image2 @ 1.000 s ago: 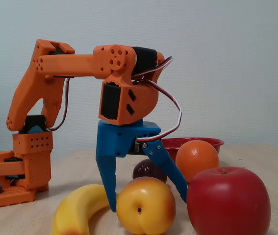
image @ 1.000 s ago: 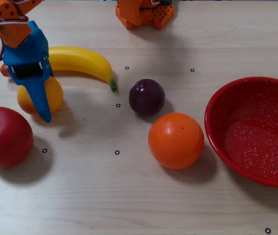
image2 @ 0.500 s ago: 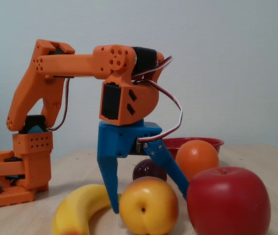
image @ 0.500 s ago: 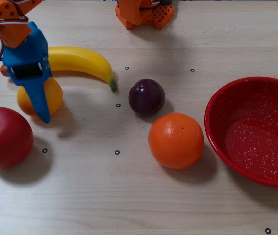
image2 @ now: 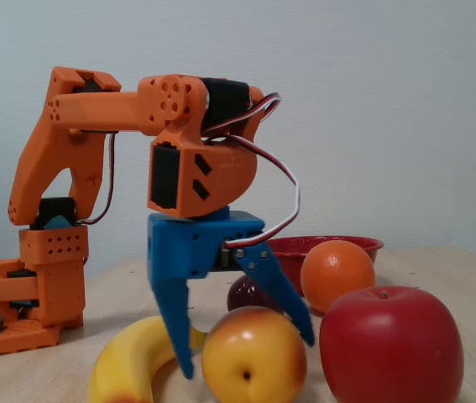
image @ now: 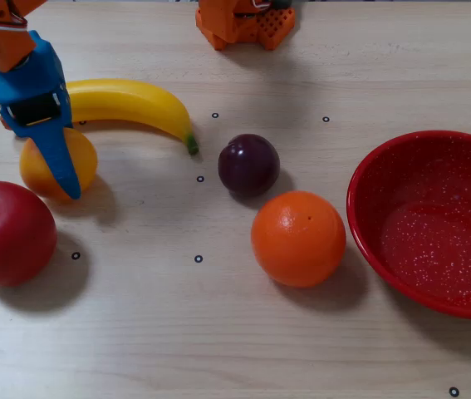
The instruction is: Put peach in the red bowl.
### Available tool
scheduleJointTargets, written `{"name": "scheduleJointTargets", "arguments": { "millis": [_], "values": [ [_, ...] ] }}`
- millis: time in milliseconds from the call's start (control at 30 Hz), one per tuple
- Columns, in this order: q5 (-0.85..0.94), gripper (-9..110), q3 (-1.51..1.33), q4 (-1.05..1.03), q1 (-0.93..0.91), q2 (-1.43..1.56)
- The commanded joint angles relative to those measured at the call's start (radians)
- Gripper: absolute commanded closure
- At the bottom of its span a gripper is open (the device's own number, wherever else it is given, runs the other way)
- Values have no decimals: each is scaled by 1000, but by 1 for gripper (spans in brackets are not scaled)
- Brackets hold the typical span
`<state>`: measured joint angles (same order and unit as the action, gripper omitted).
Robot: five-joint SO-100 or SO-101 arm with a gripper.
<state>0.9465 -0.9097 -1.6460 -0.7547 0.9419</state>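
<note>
The peach [image: 85, 158] is a small yellow-orange fruit resting on the table at the left, between the banana and the apple; it also shows in the low fixed view [image2: 254, 357]. My blue gripper [image: 48, 160] is lowered over it, open, with one finger on each side of the peach [image2: 246, 357]. One blue finger [image: 62, 166] crosses over the peach in the top fixed view. The fingers stand close beside the fruit with a slight gap showing. The red bowl [image: 368, 195] with white speckles stands at the right, empty, its rim [image2: 363, 243] showing behind the fruit.
A yellow banana [image: 131, 101] lies just behind the peach. A big red apple [image: 7, 233] sits in front of it. A dark plum [image: 248, 165] and a large orange [image: 298, 238] lie between the peach and the bowl. The arm's orange base [image: 243, 21] is at the far edge.
</note>
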Motion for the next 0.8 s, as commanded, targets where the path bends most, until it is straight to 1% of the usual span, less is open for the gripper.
{"name": "scheduleJointTargets", "arguments": {
  "millis": [0, 467, 633, 767],
  "values": [
    [46, 58, 20, 35, -25, 74],
    [87, 58, 9, 67, -28, 80],
    [149, 59, 9, 75, -40, 95],
    [247, 60, 9, 84, -58, 114]
  ]
}}
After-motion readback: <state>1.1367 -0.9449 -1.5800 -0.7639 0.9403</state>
